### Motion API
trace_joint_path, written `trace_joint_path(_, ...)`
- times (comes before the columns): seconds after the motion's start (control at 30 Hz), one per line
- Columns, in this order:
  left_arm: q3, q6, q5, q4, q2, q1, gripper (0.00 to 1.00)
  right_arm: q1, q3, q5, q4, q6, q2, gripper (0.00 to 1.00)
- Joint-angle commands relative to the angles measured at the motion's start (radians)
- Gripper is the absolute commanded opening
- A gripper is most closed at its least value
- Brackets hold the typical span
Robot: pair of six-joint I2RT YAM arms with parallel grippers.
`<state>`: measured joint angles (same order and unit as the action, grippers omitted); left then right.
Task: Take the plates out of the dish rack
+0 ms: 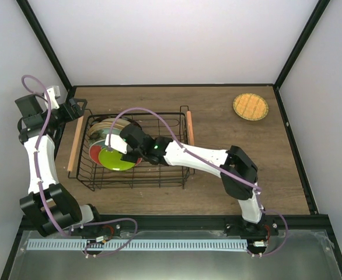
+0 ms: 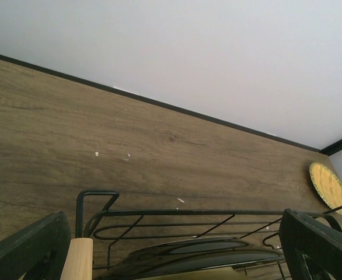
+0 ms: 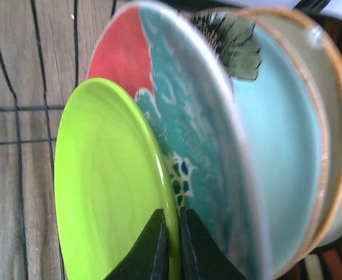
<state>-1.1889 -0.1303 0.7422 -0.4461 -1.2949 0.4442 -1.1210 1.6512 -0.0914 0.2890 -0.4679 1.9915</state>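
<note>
My right gripper is clamped on the rim of the lime-green plate; that thin hold could slip on lifting, or scrape the red flowered plate behind.

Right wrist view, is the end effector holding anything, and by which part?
Yes: the right end effector is shut on the lime-green plate, pinching its rim, one finger on each face.

Brown wood-grain surface, grain running left-right. Few small white specks scattered on it, seen in left wrist view. Plain white walls behind and at both sides. Black frame struts along wall corners. Grey metal panel at near edge, white slotted strip across it.
</note>
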Motion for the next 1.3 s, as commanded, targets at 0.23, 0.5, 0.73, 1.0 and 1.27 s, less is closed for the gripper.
trace_joint_path(0.23,0.005,-0.011,0.003,0.031,0.009,-0.007,1.0,-0.004,0.019,-0.017,0.009,-0.025,-0.162,0.01)
trace_joint_path(0.5,-0.01,-0.009,0.004,0.031,0.0,-0.012,1.0,-0.005,0.048,-0.024,0.058,0.004,-0.235,0.01)
trace_joint_path(0.73,-0.012,-0.006,0.003,0.026,0.0,-0.015,1.0,0.002,0.095,-0.032,0.087,0.046,-0.297,0.01)
trace_joint_path(1.0,-0.01,0.002,0.002,0.019,0.01,-0.015,1.0,0.177,0.223,-0.005,0.094,0.202,-0.359,0.01)
trace_joint_path(1.27,-0.004,-0.002,0.002,0.017,0.026,-0.016,1.0,0.554,0.353,-0.048,0.171,0.467,-0.291,0.01)
